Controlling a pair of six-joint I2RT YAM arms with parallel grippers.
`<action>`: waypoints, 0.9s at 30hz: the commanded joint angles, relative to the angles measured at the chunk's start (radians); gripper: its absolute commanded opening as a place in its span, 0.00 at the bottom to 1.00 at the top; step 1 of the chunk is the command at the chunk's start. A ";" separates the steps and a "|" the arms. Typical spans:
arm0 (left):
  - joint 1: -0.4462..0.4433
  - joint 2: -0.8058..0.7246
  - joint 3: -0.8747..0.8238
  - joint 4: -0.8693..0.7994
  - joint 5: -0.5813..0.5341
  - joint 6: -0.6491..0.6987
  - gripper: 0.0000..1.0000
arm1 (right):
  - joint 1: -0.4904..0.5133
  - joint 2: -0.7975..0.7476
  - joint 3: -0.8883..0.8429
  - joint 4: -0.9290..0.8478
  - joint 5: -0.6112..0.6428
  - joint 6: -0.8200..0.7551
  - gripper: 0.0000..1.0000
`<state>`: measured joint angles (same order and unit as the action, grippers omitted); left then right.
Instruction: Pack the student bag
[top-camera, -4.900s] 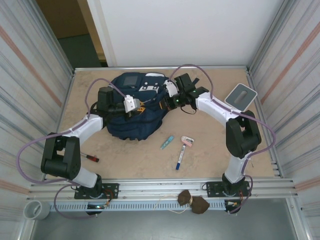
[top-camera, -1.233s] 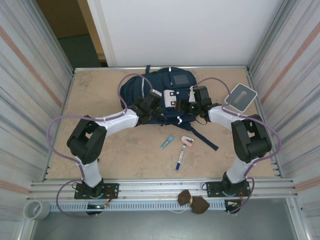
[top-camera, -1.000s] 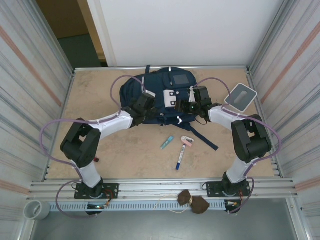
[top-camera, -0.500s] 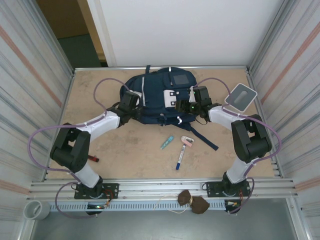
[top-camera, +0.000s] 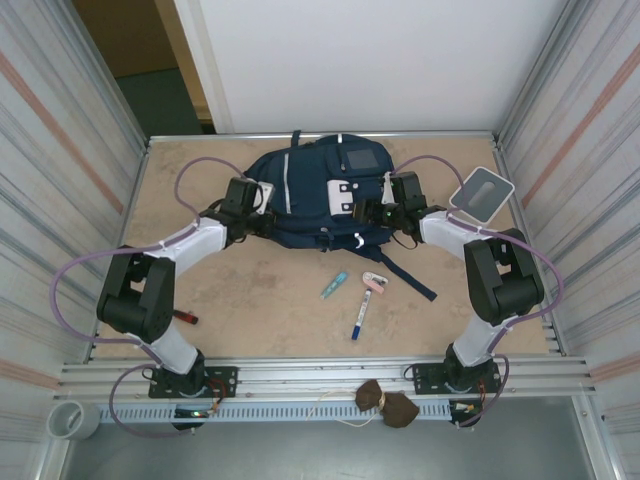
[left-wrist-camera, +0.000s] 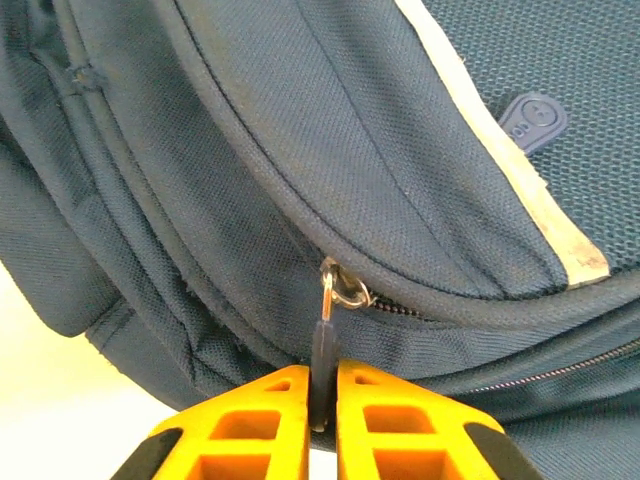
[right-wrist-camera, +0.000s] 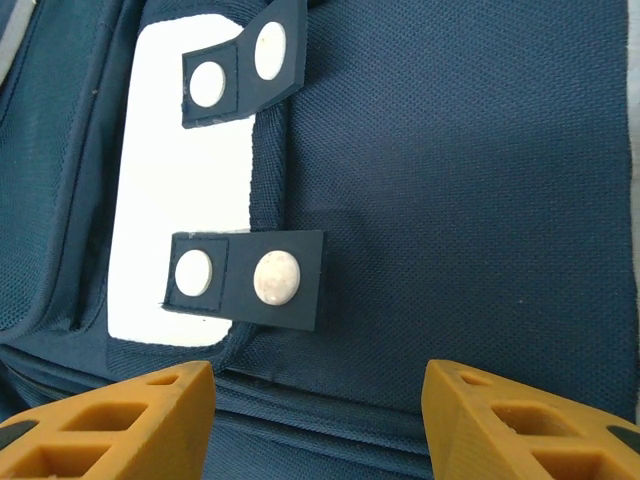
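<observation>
A tan tabletop sits between ribbed metal side walls and a white back panel

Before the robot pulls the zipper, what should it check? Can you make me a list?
1. Is the left gripper shut on the zipper pull? Ok.
2. Is the right gripper holding the student bag steady? Not ok: its jaws are open over the fabric by the white buckle patch.
3. Is the student bag lying on the table? Ok.
4. Is the zipper open far enough for packing? Cannot tell.
5. Are the marker and teal pen on the table, apart from both arms? Ok.
</observation>
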<state>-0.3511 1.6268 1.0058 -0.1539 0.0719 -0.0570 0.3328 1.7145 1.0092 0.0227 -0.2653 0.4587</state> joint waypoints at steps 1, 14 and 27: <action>0.041 -0.033 0.012 -0.014 0.113 0.046 0.08 | -0.021 0.024 -0.009 -0.073 0.037 -0.025 0.56; 0.063 -0.108 -0.076 0.112 0.287 0.018 0.00 | -0.039 0.019 0.096 -0.198 0.026 -0.038 0.57; 0.013 -0.147 -0.144 0.193 0.310 0.028 0.00 | -0.039 -0.233 -0.104 -0.265 0.013 0.090 0.60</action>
<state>-0.3206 1.5124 0.8700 -0.0071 0.3511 -0.0490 0.2993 1.4994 0.9463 -0.1940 -0.2668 0.4973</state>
